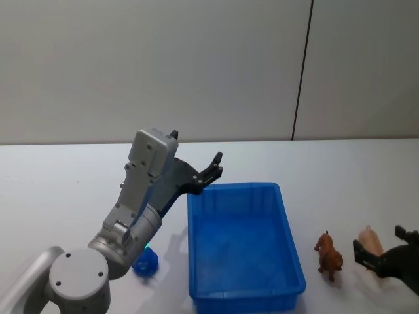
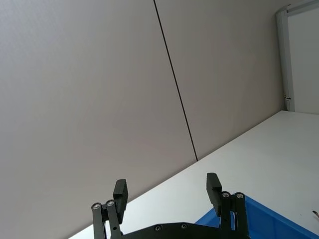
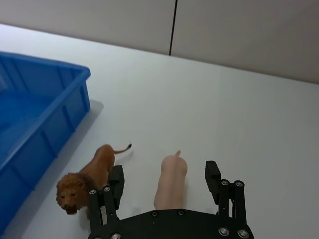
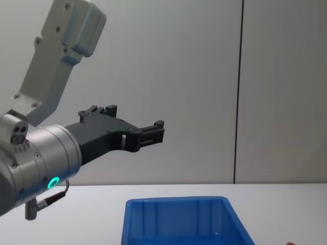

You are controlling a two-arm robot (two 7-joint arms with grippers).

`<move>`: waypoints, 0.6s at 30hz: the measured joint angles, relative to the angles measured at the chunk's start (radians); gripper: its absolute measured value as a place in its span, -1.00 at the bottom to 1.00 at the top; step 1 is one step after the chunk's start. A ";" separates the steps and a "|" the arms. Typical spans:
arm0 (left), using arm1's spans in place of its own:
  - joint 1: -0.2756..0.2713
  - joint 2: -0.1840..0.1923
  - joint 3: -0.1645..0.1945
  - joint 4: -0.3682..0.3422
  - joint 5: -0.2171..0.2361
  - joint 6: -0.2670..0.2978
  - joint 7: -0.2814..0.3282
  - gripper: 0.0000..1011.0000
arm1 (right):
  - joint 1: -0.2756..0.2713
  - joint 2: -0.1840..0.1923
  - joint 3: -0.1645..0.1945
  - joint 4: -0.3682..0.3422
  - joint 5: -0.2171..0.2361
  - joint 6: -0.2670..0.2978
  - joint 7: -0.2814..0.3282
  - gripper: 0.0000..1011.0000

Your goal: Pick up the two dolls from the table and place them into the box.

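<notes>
left gripper [image 2: 166, 186]: up in the air over the far left corner of the box, fingers spread wide and nothing in between them

right gripper [image 3: 164, 172]: down low at the table on the robot's right. The fingers [image 3: 213, 175] are apart, one on each side of the pink doll, and not pressing on it as far as I can see

pink doll [image 3: 172, 180]: on the table, right of the box, sitting in the gap between the right gripper's fingers

lion doll [image 3: 88, 178]: brown with a dark mane, standing on the table between the box and the pink doll, just beside one right-gripper finger. Can't tell if it's touching

box [image 1: 236, 188]: bright blue bin, middle of the table in front of the robot. Both dolls are outside it

table [image 1: 65, 183]: plain white, runs back to a grey wall

blue thing [image 1: 145, 261]: small blue lump on the table by the box's left side, partly behind the left arm. No idea what it is
</notes>
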 joint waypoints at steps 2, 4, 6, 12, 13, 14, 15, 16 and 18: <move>0.000 0.000 0.000 0.000 0.000 0.000 0.000 0.98 | 0.006 -0.005 -0.004 0.016 -0.009 0.008 0.004 0.98; 0.000 0.000 0.000 0.000 0.000 0.000 0.000 0.98 | 0.012 -0.010 -0.007 0.030 -0.017 0.014 0.007 0.98; 0.000 0.000 0.000 0.000 0.000 0.000 0.000 0.98 | 0.018 -0.015 -0.011 0.044 -0.025 0.020 0.011 0.98; 0.000 0.000 0.000 0.000 0.000 0.000 0.000 0.98 | 0.035 -0.029 -0.020 0.082 -0.044 0.035 0.018 0.98; 0.000 0.000 0.000 0.000 0.000 0.000 0.000 0.98 | 0.036 -0.031 -0.021 0.086 -0.046 0.036 0.019 0.98; 0.000 0.000 0.000 0.000 0.000 0.000 0.000 0.98 | 0.038 -0.032 -0.022 0.090 -0.048 0.037 0.020 0.98; 0.000 0.000 0.000 0.000 0.000 0.000 0.000 0.98 | 0.042 -0.035 -0.023 0.098 -0.052 0.039 0.020 0.98; 0.000 0.000 0.000 0.000 0.000 0.000 0.000 0.98 | 0.042 -0.035 -0.023 0.098 -0.052 0.039 0.020 0.98; 0.000 0.000 0.000 0.000 0.000 0.000 0.000 0.98 | 0.047 -0.039 -0.025 0.108 -0.057 0.043 0.021 0.92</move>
